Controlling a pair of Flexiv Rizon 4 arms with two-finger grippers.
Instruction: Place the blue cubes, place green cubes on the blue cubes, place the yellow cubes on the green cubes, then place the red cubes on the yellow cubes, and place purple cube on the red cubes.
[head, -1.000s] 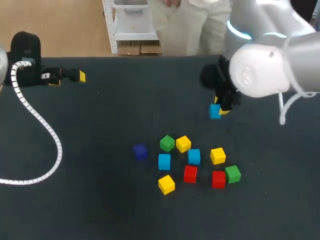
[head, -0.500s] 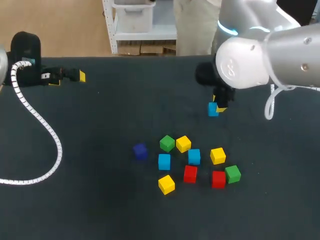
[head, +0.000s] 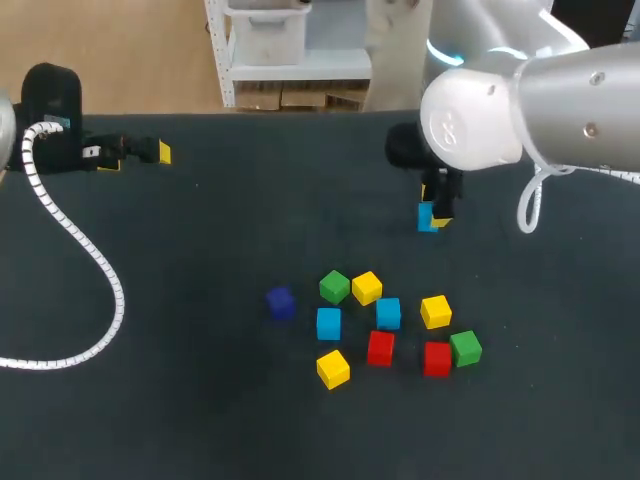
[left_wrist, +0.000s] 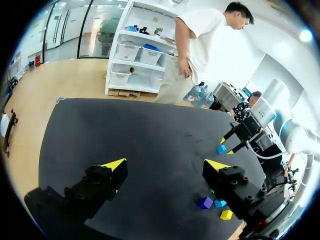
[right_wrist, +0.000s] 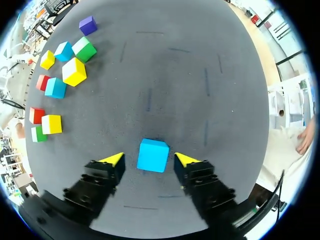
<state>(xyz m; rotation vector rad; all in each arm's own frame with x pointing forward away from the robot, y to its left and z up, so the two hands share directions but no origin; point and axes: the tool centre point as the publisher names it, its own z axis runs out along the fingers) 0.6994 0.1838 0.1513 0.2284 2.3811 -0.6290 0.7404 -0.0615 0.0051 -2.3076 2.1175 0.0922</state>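
Right tool (right_wrist: 149, 160) stands wide around a blue cube (right_wrist: 153, 153), upper right of the tabletop (head: 200, 300).
Risk: a fingertip clipping the cube on withdrawal could knock it askew.

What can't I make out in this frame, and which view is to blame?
- Head view: the right arm hides the upper part of the right jaws; any gap to the blue cube is unreadable there.
- Left wrist view: its own finger covers most of the cube cluster; only a few show.

The gripper (right_wrist: 149, 159) stands open on the dark tabletop (right_wrist: 200, 75), a blue cube (right_wrist: 153, 155) between its fingers touching neither, the other cubes (right_wrist: 74, 71) clustered well ahead, off to one side.
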